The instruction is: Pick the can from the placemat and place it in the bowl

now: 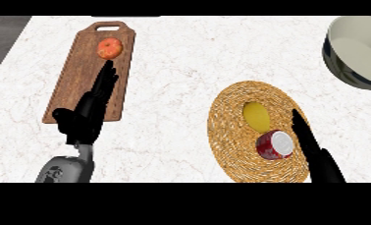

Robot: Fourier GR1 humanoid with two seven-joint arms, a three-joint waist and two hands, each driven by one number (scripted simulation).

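Can (275, 144) lying on placemat (230, 121), just left of right hand (316, 151); contact cannot be told. Hand's fingers (299, 125) held straight, nothing grasped. Bowl (351, 52) set well beyond hand.

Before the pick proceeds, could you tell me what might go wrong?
The red, white-topped can sits beside the yellow fruit on the round woven placemat, so the right hand closing could knock the fruit. The pale bowl is cut off at the edge, so its rim may be misjudged.

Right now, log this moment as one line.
can: on placemat | right hand: open, beside can | left hand: open, over cutting board | bowl: no can seen
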